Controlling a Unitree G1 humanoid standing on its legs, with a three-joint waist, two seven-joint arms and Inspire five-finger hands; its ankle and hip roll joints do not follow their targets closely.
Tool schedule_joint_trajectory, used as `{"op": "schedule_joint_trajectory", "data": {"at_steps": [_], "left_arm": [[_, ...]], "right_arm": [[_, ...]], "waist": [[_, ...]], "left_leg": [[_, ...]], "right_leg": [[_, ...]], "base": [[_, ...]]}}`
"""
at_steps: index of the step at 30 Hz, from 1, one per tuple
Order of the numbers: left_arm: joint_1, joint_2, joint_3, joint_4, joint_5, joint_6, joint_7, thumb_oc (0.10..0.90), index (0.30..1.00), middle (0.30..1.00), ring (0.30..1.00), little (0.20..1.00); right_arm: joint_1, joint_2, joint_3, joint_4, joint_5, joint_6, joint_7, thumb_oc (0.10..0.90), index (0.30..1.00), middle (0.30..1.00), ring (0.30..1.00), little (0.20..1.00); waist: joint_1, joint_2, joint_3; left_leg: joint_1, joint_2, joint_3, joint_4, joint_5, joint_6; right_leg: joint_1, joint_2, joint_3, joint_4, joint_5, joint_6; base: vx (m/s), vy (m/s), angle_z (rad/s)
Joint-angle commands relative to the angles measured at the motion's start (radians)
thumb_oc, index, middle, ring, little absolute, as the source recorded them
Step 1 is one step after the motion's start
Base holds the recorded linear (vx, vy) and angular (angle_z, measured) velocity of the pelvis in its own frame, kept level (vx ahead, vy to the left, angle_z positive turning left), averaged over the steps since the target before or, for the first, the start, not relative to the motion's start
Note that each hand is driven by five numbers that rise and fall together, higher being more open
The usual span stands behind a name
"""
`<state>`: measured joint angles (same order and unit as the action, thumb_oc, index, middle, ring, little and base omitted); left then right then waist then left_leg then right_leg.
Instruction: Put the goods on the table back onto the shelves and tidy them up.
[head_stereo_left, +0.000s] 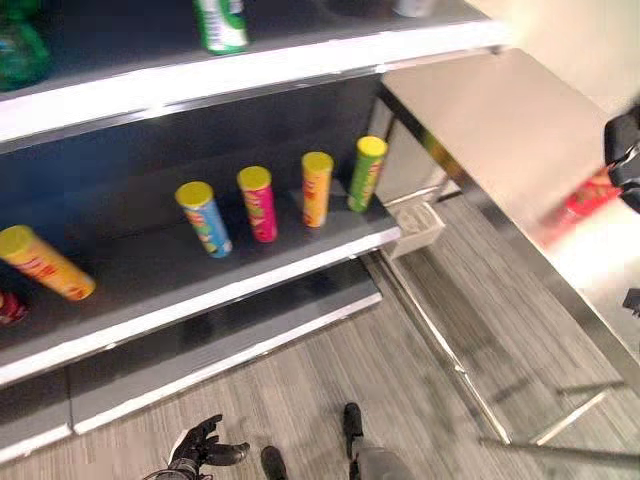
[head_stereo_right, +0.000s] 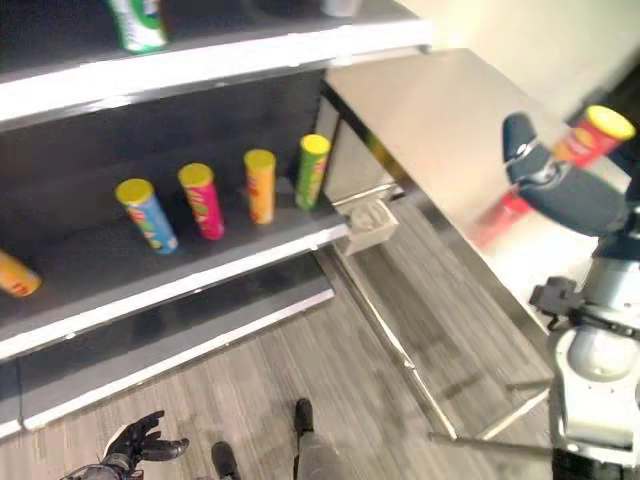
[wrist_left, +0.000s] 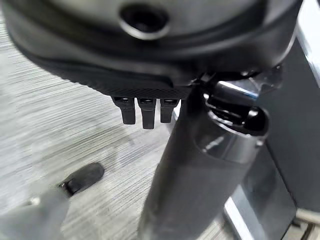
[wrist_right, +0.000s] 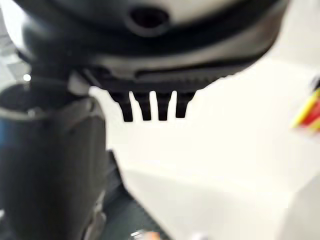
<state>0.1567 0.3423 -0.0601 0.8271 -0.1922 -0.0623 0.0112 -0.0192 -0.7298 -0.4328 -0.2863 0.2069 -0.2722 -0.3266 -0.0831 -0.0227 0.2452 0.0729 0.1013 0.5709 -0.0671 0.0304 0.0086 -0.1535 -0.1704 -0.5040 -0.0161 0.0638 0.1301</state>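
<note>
Red can (head_stereo_right: 592, 137) stands on the table (head_stereo_right: 450, 120); four cans (head_stereo_left: 262, 204) line the shelf (head_stereo_left: 200, 280).

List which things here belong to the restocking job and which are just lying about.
Job:
- red chip can on the table, by the right hand
- four upright chip cans on the shelf
- upright yellow chip can
- left hand, idle, low

Lying about:
- green bottle, upper shelf
- small white box on the floor

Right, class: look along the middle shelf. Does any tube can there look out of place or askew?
No. Four yellow-lidded tube cans stand upright in a row: blue, pink, orange and green. The orange tube can at the shelf's left end stands upright too, apart from the row.
</note>
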Motion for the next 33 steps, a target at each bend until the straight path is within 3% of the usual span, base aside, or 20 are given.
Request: {"op": "schedule_joint_trajectory", "data": {"at_steps": [1,5,6,14,15,16,17,18,19,20,21,22,23,24,25,27,30,33], "left_arm": [[0.014,0.058,0.045,0.006,0.007,-0.025,-0.014,0.800,0.900,0.900,0.900,0.900],[0.014,0.052,0.046,0.011,0.023,-0.025,-0.028,0.800,0.900,0.900,0.900,0.900],[0.015,0.047,0.034,-0.002,0.023,-0.026,-0.037,0.800,0.900,0.900,0.900,0.900],[0.014,0.030,0.008,-0.033,0.011,-0.024,-0.053,0.800,0.900,0.900,0.900,0.900],[0.007,0.032,0.001,-0.032,0.008,-0.025,-0.054,0.800,0.900,0.900,0.900,0.900],[0.007,0.032,0.001,-0.032,0.008,-0.025,-0.054,0.800,0.900,0.900,0.900,0.900],[0.007,0.034,-0.002,-0.034,0.000,-0.021,-0.053,0.800,0.900,0.900,0.900,0.900],[0.007,0.037,-0.002,-0.037,-0.008,-0.023,-0.048,0.800,0.900,0.900,0.900,0.900],[0.007,0.034,-0.009,-0.043,-0.020,-0.025,-0.043,0.800,0.900,0.900,0.900,0.900],[0.006,0.034,-0.008,-0.042,-0.021,-0.025,-0.043,0.800,0.900,0.900,0.900,0.900],[0.001,0.025,-0.012,-0.039,-0.041,-0.027,-0.040,0.800,0.900,0.900,0.900,0.900],[-0.001,0.025,-0.012,-0.038,-0.041,-0.028,-0.040,0.800,0.900,0.900,0.900,0.900],[-0.005,0.023,-0.029,-0.034,-0.038,-0.031,-0.043,0.800,0.900,0.900,0.900,0.900],[-0.005,0.023,-0.029,-0.034,-0.038,-0.031,-0.043,0.800,0.900,0.900,0.900,0.900],[-0.009,0.026,-0.050,-0.035,-0.031,-0.036,-0.047,0.800,0.900,0.900,0.900,0.900],[-0.014,0.026,-0.058,-0.025,-0.022,-0.038,-0.044,0.800,0.900,0.900,0.900,0.900],[-0.009,0.013,-0.064,-0.002,-0.010,-0.037,-0.049,0.800,0.900,0.900,0.900,0.900],[-0.004,0.011,-0.061,0.019,0.004,-0.039,-0.049,0.800,0.900,0.900,0.900,0.900]], "right_arm": [[-0.159,-0.101,-0.074,0.015,-0.010,-0.019,-0.010,0.800,0.900,0.900,0.900,0.900],[-0.113,-0.091,-0.108,0.038,0.002,-0.005,-0.002,0.800,0.900,0.900,0.900,0.900],[-0.109,-0.103,-0.113,0.050,0.023,-0.006,0.002,0.800,0.900,0.900,0.900,0.900],[-0.106,-0.158,-0.102,0.084,0.073,-0.024,0.021,0.800,0.900,0.900,0.900,0.900],[-0.114,-0.167,-0.092,0.104,0.095,-0.027,0.024,0.800,0.900,0.900,0.900,0.900],[-0.115,-0.167,-0.092,0.105,0.096,-0.028,0.024,0.800,0.900,0.900,0.900,0.900],[-0.146,-0.181,-0.045,0.135,0.128,-0.027,0.038,0.800,0.900,0.900,0.900,0.900],[-0.165,-0.192,-0.017,0.154,0.138,-0.028,0.044,0.800,0.900,0.900,0.900,0.900],[-0.195,-0.210,0.032,0.172,0.156,-0.021,0.059,0.800,0.900,0.900,0.900,0.900],[-0.199,-0.211,0.034,0.175,0.157,-0.022,0.059,0.800,0.900,0.900,0.900,0.900],[-0.217,-0.216,0.051,0.184,0.171,-0.019,0.067,0.800,0.900,0.900,0.900,0.900],[-0.217,-0.217,0.050,0.185,0.172,-0.020,0.067,0.800,0.900,0.900,0.900,0.900],[-0.238,-0.214,0.059,0.203,0.180,-0.024,0.060,0.800,0.900,0.900,0.900,0.900],[-0.238,-0.214,0.059,0.204,0.180,-0.024,0.060,0.800,0.900,0.900,0.900,0.900],[-0.272,-0.216,0.093,0.228,0.178,-0.025,0.055,0.800,0.900,0.900,0.900,0.900],[-0.298,-0.215,0.113,0.246,0.175,-0.031,0.045,0.800,0.900,0.900,0.900,0.900],[-0.315,-0.212,0.137,0.247,0.176,-0.026,0.054,0.800,0.900,0.900,0.900,0.900],[-0.313,-0.210,0.146,0.244,0.158,-0.007,0.069,0.800,0.900,0.900,0.900,0.900]], "waist": [[0.066,-0.059,-0.089],[0.069,-0.074,-0.119],[0.061,-0.071,-0.126],[0.029,-0.039,-0.120],[0.026,-0.040,-0.107],[0.026,-0.039,-0.107],[0.041,-0.046,-0.088],[0.053,-0.046,-0.076],[0.096,-0.062,-0.046],[0.091,-0.062,-0.048],[0.124,-0.069,-0.041],[0.120,-0.073,-0.043],[0.140,-0.063,-0.046],[0.140,-0.063,-0.047],[0.173,-0.048,-0.037],[0.187,-0.042,-0.034],[0.184,-0.014,-0.058],[0.170,-0.019,-0.088]], "left_leg": [[0.012,0.004,-0.107,-0.017,-0.099,-0.038],[0.019,0.017,-0.083,-0.012,-0.079,-0.058],[0.024,0.033,-0.086,-0.012,-0.070,-0.070],[0.037,0.118,-0.093,0.039,-0.040,-0.126],[0.013,0.151,-0.100,0.112,-0.044,-0.142],[0.011,0.153,-0.101,0.116,-0.046,-0.143],[-0.028,0.195,-0.140,0.248,-0.056,-0.148],[-0.058,0.201,-0.195,0.311,-0.052,-0.151],[-0.149,0.137,-0.335,0.365,-0.052,-0.111],[-0.157,0.135,-0.339,0.371,-0.054,-0.108],[-0.212,0.041,-0.454,0.323,-0.092,-0.098],[-0.215,0.035,-0.456,0.313,-0.081,-0.095],[-0.244,0.004,-0.494,0.235,-0.034,-0.099],[-0.243,0.003,-0.494,0.231,-0.032,-0.099],[-0.307,-0.047,-0.540,0.169,0.025,-0.100],[-0.328,-0.066,-0.560,0.113,0.054,-0.109],[-0.252,-0.066,-0.578,-0.004,0.096,-0.110],[-0.201,-0.080,-0.572,-0.013,0.080,-0.102]], "right_leg": [[0.155,-0.130,0.017,0.080,0.016,0.080],[0.198,-0.081,0.056,-0.033,0.023,0.086],[0.210,-0.053,0.079,-0.063,0.017,0.082],[0.233,0.029,0.107,-0.071,-0.052,0.028],[0.237,0.051,0.115,-0.071,-0.072,0.008],[0.237,0.053,0.114,-0.071,-0.073,0.007],[0.251,0.088,0.142,-0.071,-0.105,-0.023],[0.257,0.101,0.153,-0.071,-0.117,-0.037],[0.252,0.105,0.165,-0.071,-0.111,-0.054],[0.250,0.103,0.161,-0.071,-0.111,-0.053],[0.259,0.105,0.187,-0.071,-0.113,-0.046],[0.254,0.100,0.183,-0.071,-0.110,-0.045],[0.257,0.106,0.196,-0.071,-0.109,-0.037],[0.256,0.105,0.196,-0.071,-0.109,-0.037],[0.264,0.123,0.220,-0.071,-0.113,-0.036],[0.269,0.130,0.240,-0.071,-0.123,-0.035],[0.291,0.147,0.274,-0.071,-0.145,-0.030],[0.309,0.123,0.286,-0.071,-0.152,-0.021]], "base": [[0.00,-0.162,-2.38],[0.08,-0.207,-0.64],[0.09,-0.253,-0.30],[0.02,-0.192,-0.14],[-0.02,-0.172,-0.11],[0.00,-0.361,-0.05],[0.03,-0.267,-0.12],[-0.07,-0.356,-0.56],[-0.10,-0.148,-0.69],[-0.05,-0.126,-0.78],[0.04,-0.029,-0.50],[0.12,0.004,-0.34],[0.07,0.044,-0.30],[0.15,0.092,-0.18],[0.07,0.051,-0.32],[0.12,0.067,-0.46],[0.19,0.148,-0.67],[0.19,0.170,-0.46]]}}
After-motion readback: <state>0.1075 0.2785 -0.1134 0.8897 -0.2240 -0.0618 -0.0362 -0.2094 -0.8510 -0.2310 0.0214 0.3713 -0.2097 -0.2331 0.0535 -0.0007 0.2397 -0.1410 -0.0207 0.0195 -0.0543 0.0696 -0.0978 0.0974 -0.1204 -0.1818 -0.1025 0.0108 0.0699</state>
